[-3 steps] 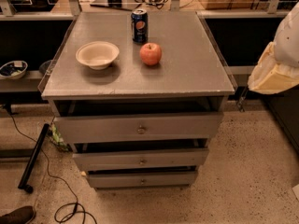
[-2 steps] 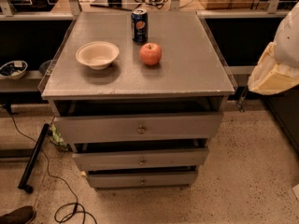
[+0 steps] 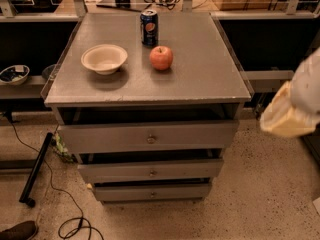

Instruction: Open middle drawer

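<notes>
The grey cabinet point(image 3: 145, 79) stands in the middle of the view with three drawers stacked under its top. The middle drawer point(image 3: 115, 171) is the long, low front between the taller top drawer point(image 3: 100, 136) and the shorter bottom drawer point(image 3: 125, 192). A small round knob point(image 3: 152, 173) sits at its centre. A dark gap shows above its front. A white and tan part of my arm point(image 3: 292, 109) hangs at the right edge, level with the top drawer and well apart from the cabinet. The gripper itself is in view.
On the cabinet top are a cream bowl point(image 3: 104, 59), a red apple point(image 3: 161, 58) and a blue soda can point(image 3: 148, 28). A black cable point(image 3: 50, 189) and a black bar point(image 3: 36, 169) lie on the speckled floor at the left. Shelves run behind the cabinet.
The white and tan arm part at the right edge has dropped lower in the view. The cabinet, its drawers and the things on top have not moved.
</notes>
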`<state>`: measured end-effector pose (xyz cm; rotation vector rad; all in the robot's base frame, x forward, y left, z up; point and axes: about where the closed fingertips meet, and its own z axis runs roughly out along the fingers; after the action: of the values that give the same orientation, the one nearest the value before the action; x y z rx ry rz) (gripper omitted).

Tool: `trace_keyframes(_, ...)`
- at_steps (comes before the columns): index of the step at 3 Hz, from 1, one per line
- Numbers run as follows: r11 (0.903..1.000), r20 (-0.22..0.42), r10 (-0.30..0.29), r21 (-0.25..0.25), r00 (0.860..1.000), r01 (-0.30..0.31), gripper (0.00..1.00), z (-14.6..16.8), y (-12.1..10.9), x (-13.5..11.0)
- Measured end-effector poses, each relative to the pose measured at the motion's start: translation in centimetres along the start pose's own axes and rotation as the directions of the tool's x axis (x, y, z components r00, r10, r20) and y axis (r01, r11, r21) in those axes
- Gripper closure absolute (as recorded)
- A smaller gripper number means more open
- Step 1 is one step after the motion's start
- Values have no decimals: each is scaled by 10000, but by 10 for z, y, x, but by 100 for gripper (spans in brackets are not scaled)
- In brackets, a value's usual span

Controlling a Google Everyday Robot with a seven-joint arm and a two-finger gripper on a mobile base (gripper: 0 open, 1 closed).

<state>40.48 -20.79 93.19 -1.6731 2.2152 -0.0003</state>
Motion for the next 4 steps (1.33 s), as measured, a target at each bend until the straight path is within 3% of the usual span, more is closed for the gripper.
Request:
trace_keyframes(2,9897,-181,374,-1378,9991,-395,100,92,55,17)
trace_keyframes(3,9896,-181,375,-1379,9991,-396,100,92,55,17)
trace_keyframes(4,9830,-144,655,-1712,9977,-670,100,111,63,18)
